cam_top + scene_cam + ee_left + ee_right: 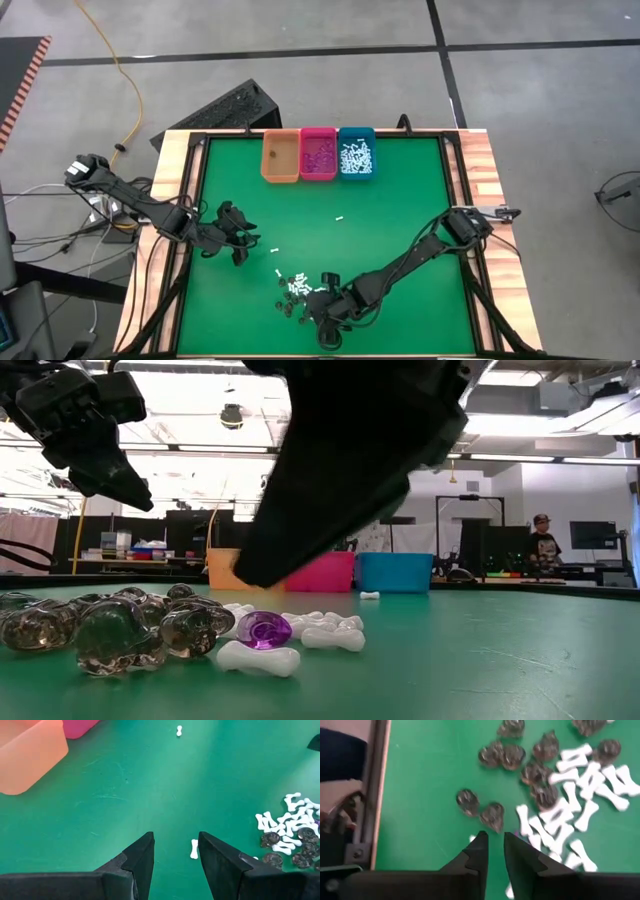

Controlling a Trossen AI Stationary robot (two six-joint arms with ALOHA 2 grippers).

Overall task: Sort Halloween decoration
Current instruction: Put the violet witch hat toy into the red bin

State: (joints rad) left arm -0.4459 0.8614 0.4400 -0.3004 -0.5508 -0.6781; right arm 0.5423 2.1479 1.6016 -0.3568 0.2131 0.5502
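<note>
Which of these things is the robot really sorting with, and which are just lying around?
For the job:
white bones, dark skulls and a purple bit in the pile
orange bin, pink bin, teal bin
right gripper, over the pile
left gripper, hovering open

Just lying about:
yellow cable on the floor
black case behind the table

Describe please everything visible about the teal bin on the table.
The teal bin is a small rectangular open-topped box, apparently plastic, standing upright at the far edge of the green table. It is the rightmost of three bins, touching or nearly touching the pink bin. It holds many small white pieces. Neither arm is near it.
</note>
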